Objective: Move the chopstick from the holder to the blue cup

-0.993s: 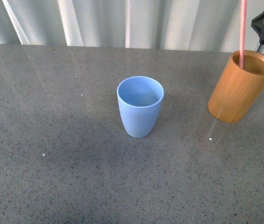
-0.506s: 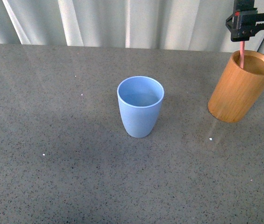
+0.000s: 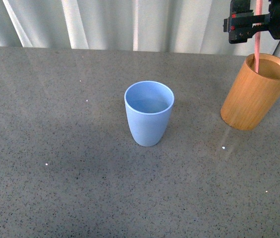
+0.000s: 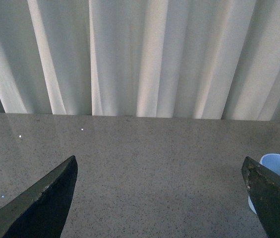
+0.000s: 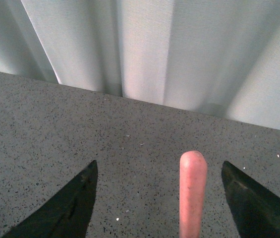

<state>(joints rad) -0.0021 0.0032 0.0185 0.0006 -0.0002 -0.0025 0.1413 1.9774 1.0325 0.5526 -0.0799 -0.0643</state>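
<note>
Black right gripper (image 3: 256,22) spread wide around the pale pink chopstick (image 3: 256,55), not clamped on it.

Seen from the right wrist: rounded top end of the chopstick upright in the gap, nearer to one dark finger (image 5: 251,198), touching neither. Below the gripper, lower part of the stick down inside the orange-brown wooden holder (image 3: 253,96), at its left wall. Holder at the far right of the grey speckled table (image 3: 55,173). Light blue cup (image 3: 148,114) upright near the table middle, well apart from the holder, to its left. Left gripper (image 4: 159,159) also released, fingers far apart over the table, blue cup just beside one finger. Pale curtain (image 3: 130,25) behind.
</note>
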